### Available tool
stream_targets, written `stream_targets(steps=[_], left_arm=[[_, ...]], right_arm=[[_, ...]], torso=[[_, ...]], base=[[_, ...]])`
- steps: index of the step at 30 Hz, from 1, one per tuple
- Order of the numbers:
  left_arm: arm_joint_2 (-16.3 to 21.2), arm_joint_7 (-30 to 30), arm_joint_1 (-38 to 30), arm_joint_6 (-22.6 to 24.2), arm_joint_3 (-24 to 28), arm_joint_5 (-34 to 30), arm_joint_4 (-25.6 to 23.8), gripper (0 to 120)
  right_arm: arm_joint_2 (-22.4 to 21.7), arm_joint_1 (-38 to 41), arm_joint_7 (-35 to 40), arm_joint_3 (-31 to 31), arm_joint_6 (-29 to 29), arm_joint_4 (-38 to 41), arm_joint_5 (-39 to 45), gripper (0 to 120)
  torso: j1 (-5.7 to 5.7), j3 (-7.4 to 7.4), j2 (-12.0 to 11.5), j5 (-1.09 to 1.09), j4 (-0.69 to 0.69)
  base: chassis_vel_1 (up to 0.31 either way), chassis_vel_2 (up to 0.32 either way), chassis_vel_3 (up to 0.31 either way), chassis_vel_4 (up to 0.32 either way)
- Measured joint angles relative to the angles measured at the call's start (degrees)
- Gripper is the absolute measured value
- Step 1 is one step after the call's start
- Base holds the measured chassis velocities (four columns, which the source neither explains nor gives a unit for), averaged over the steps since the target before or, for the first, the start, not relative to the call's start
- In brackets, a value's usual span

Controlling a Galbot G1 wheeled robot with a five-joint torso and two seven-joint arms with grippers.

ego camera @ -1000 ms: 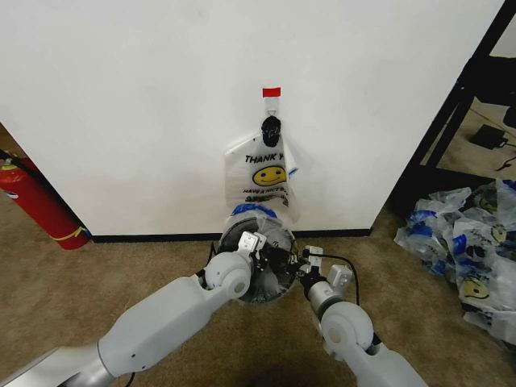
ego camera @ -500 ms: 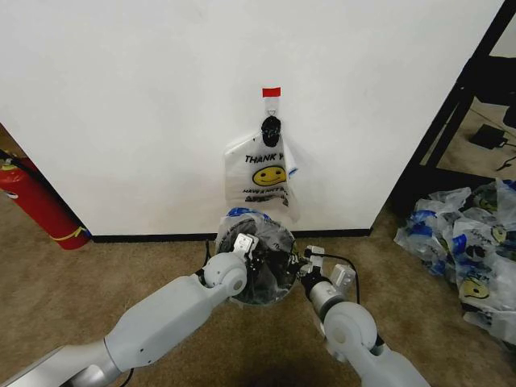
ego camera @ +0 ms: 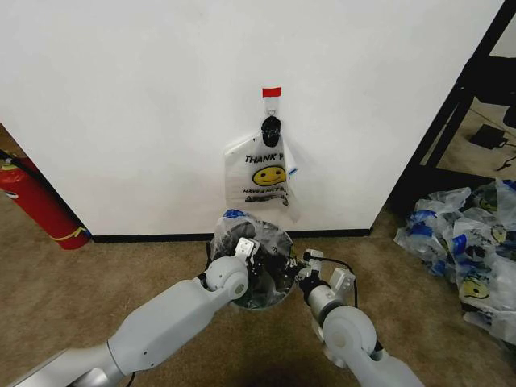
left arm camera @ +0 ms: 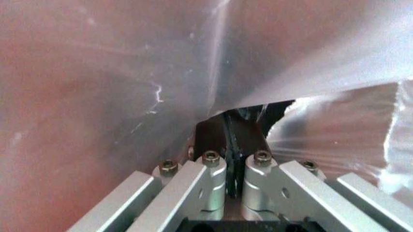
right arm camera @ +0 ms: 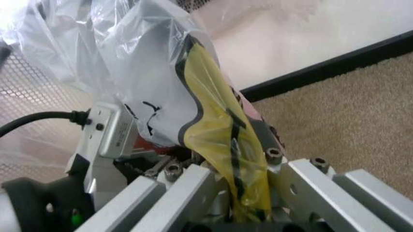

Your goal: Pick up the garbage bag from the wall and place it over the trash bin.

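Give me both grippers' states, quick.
Left gripper: shut on the garbage bag, inside the trash bin.
Right gripper: shut on the garbage bag, at the bin's rim.

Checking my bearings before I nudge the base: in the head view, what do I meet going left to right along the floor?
Red fire extinguisher → left gripper at the trash bin → right gripper → pile of bags on the carpet.
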Motion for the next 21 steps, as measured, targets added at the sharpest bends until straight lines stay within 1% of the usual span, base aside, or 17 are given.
stream_targets(steps=[3, 4, 6, 8, 11, 12, 13, 14, 15, 17, 18, 20, 21], left_arm=[[1.64, 1.18, 0.57, -0.79, -0.33, -0.14, -2.68, 0], [1.64, 1.18, 0.57, -0.79, -0.33, -0.14, -2.68, 0], [3.05, 1.84, 0.73, -1.05, -0.46, -0.36, -5.1, 0], [6.34, 2.91, 1.14, -1.2, -0.53, -1.55, -10.66, 8], [9.07, 3.98, 1.75, -1.2, -0.76, -2.07, -15.51, 19], [9.07, 3.98, 1.75, -1.2, -0.76, -2.07, -15.51, 19], [10.1, 4.43, 2.06, -1.2, -0.79, -2.06, -17.4, 25], [10.5, 4.71, 2.19, -1.24, -0.81, -1.99, -18.09, 26], [11.37, 5.51, 2.46, -1.47, -0.97, -1.78, -19.81, 33], [12.06, 6.42, 2.69, -2.2, -1.43, -1.72, -21.83, 41], [12.06, 6.42, 2.69, -2.2, -1.43, -1.72, -21.83, 41], [12.47, 6.85, 2.7, -3.34, -2.16, -1.95, -23.31, 48], [12.65, 6.95, 2.62, -4.54, -2.89, -2.13, -24.27, 54]], right_arm=[[0.09, 0.15, 0.17, 0.16, 0.0, -0.58, -0.03, 0], [0.09, 0.15, 0.17, 0.16, 0.0, -0.58, -0.03, 0], [0.24, 0.63, 0.39, 0.29, 0.0, -1.36, 0.04, 0], [0.67, 1.53, 0.98, 0.67, -0.08, -2.87, 0.51, 0], [1.3, 2.5, 1.72, 1.08, -0.27, -4.52, 0.88, 0], [1.3, 2.5, 1.72, 1.08, -0.27, -4.52, 0.88, 0], [1.69, 2.9, 2.1, 1.13, -0.42, -5.23, 1.1, 0], [1.81, 3.02, 2.24, 1.14, -0.48, -5.44, 1.15, 0], [2.12, 3.34, 2.68, 1.14, -0.73, -5.95, 1.23, 0], [2.5, 3.7, 3.36, 0.97, -1.15, -6.42, 1.29, 0], [2.5, 3.7, 3.36, 0.97, -1.15, -6.42, 1.29, 0], [2.93, 4.1, 4.33, 0.73, -1.88, -6.7, 1.65, 0], [3.38, 4.56, 5.34, 0.57, -2.85, -6.94, 2.08, 0]], torso=[[0.0, 0.0, 0.0, -0.01, -0.01], [0.0, 0.0, 0.0, -0.01, -0.01], [0.0, 0.0, 0.0, 0.0, 0.0], [0.0, 0.0, 0.0, 0.0, 0.0], [0.0, 0.0, 0.0, -0.01, 0.0], [0.0, 0.0, 0.0, -0.01, 0.0], [0.0, 0.0, 0.0, 0.0, 0.0], [0.0, 0.0, 0.0, 0.01, 0.01], [0.0, 0.0, 0.0, 0.01, 0.01], [0.0, 0.0, 0.0, -0.01, 0.0], [0.0, 0.0, 0.0, -0.01, 0.0], [0.0, 0.0, 0.0, 0.0, -0.01], [0.0, 0.0, 0.0, -0.01, -0.01]], base=[[0.0, 0.0, 0.0, 0.0], [0.0, 0.0, 0.0, 0.0], [0.0, 0.0, 0.0, 0.0], [0.0, 0.0, 0.0, 0.0], [0.0, 0.0, 0.0, 0.0], [0.0, 0.0, 0.0, 0.0], [0.0, 0.0, 0.0, 0.0], [0.0, 0.0, 0.0, 0.0], [0.0, 0.0, 0.0, 0.0], [0.0, 0.0, 0.0, 0.0], [0.0, 0.0, 0.0, 0.0], [0.0, 0.0, 0.0, 0.0], [0.0, 0.0, 0.0, 0.0]])
